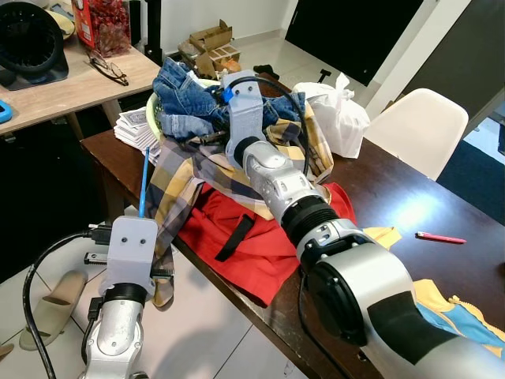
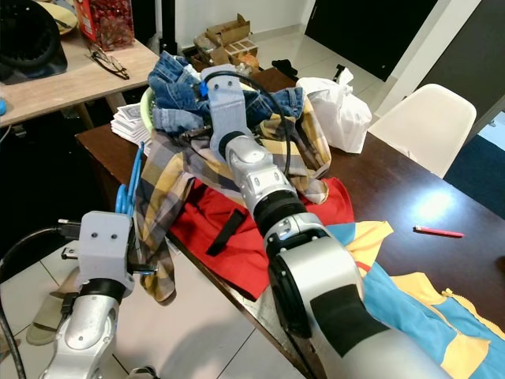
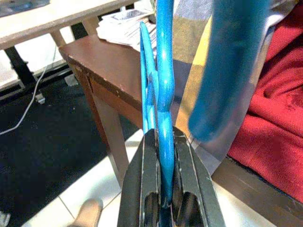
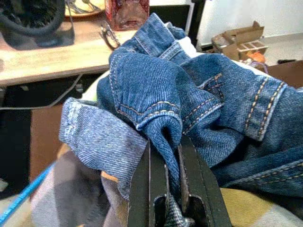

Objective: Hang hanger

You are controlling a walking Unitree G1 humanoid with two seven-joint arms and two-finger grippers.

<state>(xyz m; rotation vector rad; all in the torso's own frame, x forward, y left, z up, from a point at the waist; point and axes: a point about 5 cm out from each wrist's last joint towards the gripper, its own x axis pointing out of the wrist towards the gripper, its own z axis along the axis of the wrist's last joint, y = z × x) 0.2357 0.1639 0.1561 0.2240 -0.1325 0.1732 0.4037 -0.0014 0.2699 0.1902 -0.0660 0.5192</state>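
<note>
A blue plastic hanger [image 3: 163, 94] is clamped between the fingers of my left gripper [image 3: 163, 189], held off the near left corner of the dark table [image 1: 442, 197]; its thin blue arm [image 1: 144, 183] rises beside a plaid shirt [image 1: 185, 185] that droops over the table edge. My right arm reaches across the table to a heap of blue jeans [image 4: 156, 94]. My right gripper [image 4: 171, 156] is shut on a fold of that denim. The right fingertips are hidden behind the wrist housing in the eye views.
A red garment [image 1: 245, 237] lies under the plaid shirt. White plastic bag [image 1: 339, 114], white chair [image 1: 422, 126], red pen [image 1: 442, 238] and a blue-yellow cloth [image 2: 410, 304] are to the right. A wooden desk [image 1: 71, 83] stands at far left, a slipper [image 1: 51, 308] on the floor.
</note>
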